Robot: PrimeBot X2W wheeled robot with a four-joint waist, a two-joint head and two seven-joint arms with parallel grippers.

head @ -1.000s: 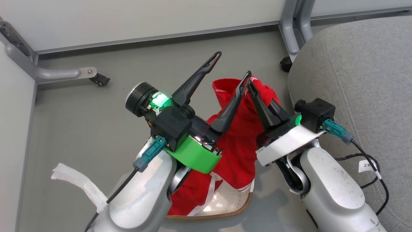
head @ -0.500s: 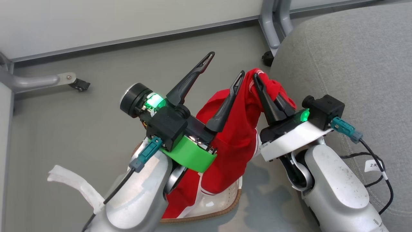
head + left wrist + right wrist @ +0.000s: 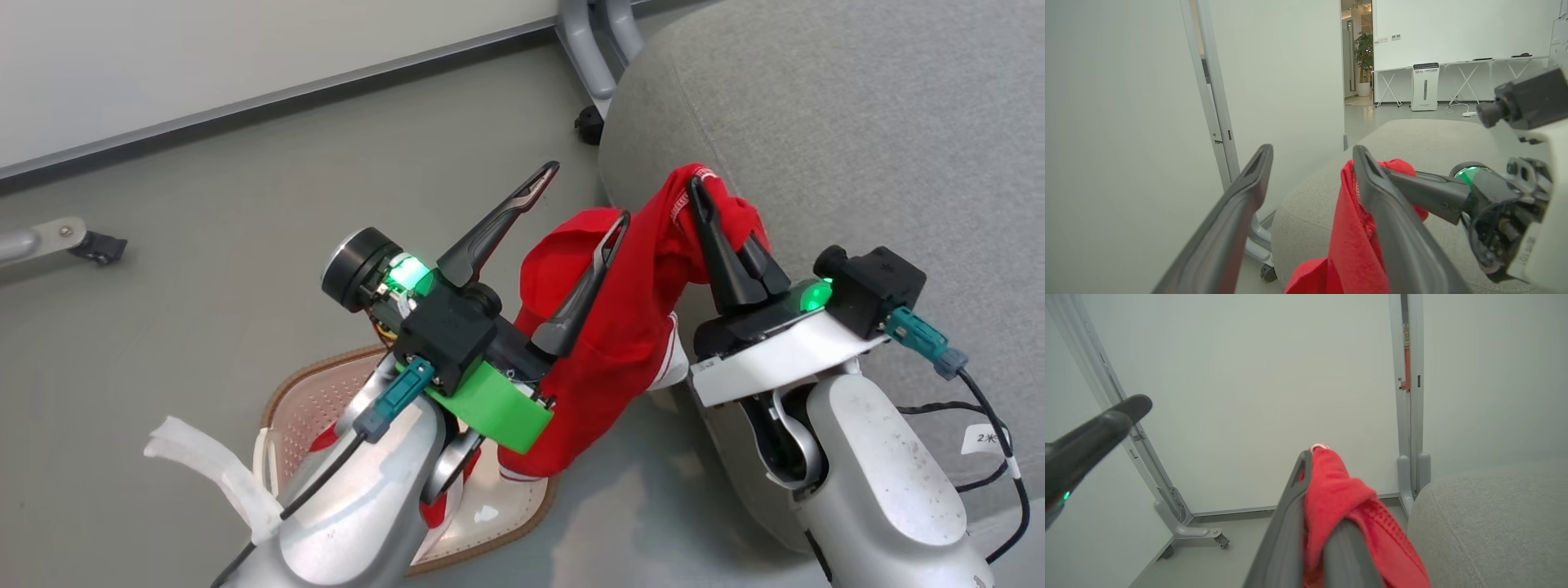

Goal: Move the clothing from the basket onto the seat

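Observation:
My right gripper [image 3: 700, 189] is shut on the top fold of the red clothing [image 3: 629, 327], holding it up at the rounded edge of the grey seat [image 3: 816, 122]. The garment hangs down toward the cream basket [image 3: 314, 400] on the floor, where a bit more red fabric [image 3: 326, 438] shows. My left gripper [image 3: 584, 196] stands open beside the hanging cloth, one finger against it. In the left wrist view the open left gripper [image 3: 1312, 152] has the clothing [image 3: 1351, 245] by its right finger. The right wrist view shows the right gripper [image 3: 1308, 457] pinching the clothing [image 3: 1339, 494] next to the seat [image 3: 1486, 522].
Grey partition legs [image 3: 588, 49] with a black caster [image 3: 586, 124] stand right behind the seat's corner. Another caster [image 3: 98, 245] sits on the floor at the far left. White panels wall in the back. A cable [image 3: 992, 384] trails from my right wrist.
The camera has swung toward the seat. My right gripper has carried the clothing up and right, from above the basket to the seat's edge, baring more of the basket. The left gripper stays open.

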